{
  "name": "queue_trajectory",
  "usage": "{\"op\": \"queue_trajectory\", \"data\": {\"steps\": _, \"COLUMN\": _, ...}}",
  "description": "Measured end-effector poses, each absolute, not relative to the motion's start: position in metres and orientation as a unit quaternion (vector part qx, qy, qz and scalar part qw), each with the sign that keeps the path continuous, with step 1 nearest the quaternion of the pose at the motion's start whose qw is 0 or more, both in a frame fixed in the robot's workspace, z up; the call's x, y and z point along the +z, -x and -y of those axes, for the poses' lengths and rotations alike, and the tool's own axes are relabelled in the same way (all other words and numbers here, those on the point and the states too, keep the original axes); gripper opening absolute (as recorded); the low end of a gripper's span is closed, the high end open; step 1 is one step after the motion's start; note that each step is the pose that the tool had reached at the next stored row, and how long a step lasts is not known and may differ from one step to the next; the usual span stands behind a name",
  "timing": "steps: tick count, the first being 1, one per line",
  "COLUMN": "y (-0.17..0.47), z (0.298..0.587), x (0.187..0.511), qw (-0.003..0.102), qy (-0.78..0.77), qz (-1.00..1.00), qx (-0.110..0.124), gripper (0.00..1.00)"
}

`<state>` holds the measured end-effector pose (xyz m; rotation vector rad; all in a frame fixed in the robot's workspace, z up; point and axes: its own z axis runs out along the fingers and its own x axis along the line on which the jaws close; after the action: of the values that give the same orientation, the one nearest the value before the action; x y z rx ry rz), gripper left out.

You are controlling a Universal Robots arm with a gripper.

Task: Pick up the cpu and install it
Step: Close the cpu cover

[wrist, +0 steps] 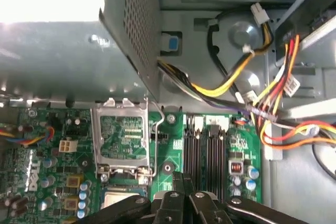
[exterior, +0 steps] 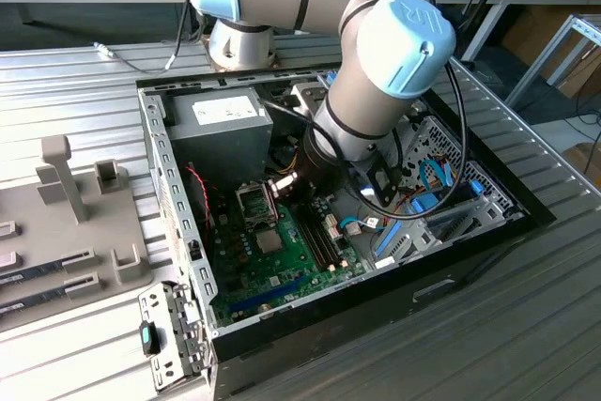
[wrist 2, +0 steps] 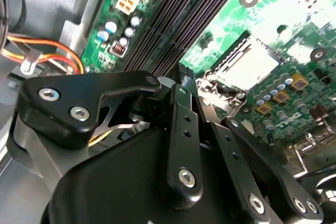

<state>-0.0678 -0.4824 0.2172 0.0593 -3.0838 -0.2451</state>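
The cpu (wrist 2: 245, 65) appears as a pale silver-grey square lying flat in the open processor socket (wrist 2: 210, 85) of the green motherboard (exterior: 282, 260), metal top facing up; being square it has no long axis, and its edges run parallel to the socket's frame; glare on it makes it hard to be sure that it sits fully down; in the first wrist view the same pale square (wrist: 119, 201) lies in the socket, and the socket's metal load plate (wrist: 123, 135) stands hinged open just beyond it, with its wire lever (wrist: 156, 140) along one side; the pincer (wrist 2: 185, 80) hangs just above the board beside the socket, its black fingers (wrist 2: 184, 129) drawn together to a narrow tip with nothing seen between them, and apart from the cpu; in the exterior view the pincer (exterior: 280, 185) reaches down into the open computer case (exterior: 160, 166), right over the socket area; the dark memory slots (wrist: 207, 148) run alongside the socket, on the far side of the pincer from it; the grey power-supply box (exterior: 218, 124) sits behind the socket, its yellow, orange and red wires (wrist: 273, 103) trailing past the slots; the case rests on a ribbed metal surface (exterior: 75, 91).
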Motion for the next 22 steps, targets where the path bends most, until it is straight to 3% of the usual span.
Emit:
{"op": "queue_trajectory", "data": {"steps": 8, "y": 0.063, "z": 0.478, "x": 0.217, "qw": 0.031, "qy": -0.119, "qz": 0.988, "qx": -0.090, "gripper": 0.11}}
{"op": "queue_trajectory", "data": {"steps": 11, "y": 0.061, "z": 0.477, "x": 0.217, "qw": 0.028, "qy": -0.127, "qz": 0.984, "qx": -0.120, "gripper": 0.11}}
{"op": "queue_trajectory", "data": {"steps": 17, "y": 0.057, "z": 0.475, "x": 0.217, "qw": 0.031, "qy": -0.162, "qz": 0.976, "qx": -0.143, "gripper": 0.11}}
{"op": "queue_trajectory", "data": {"steps": 22, "y": 0.056, "z": 0.469, "x": 0.215, "qw": 0.032, "qy": -0.175, "qz": 0.973, "qx": -0.147, "gripper": 0.11}}
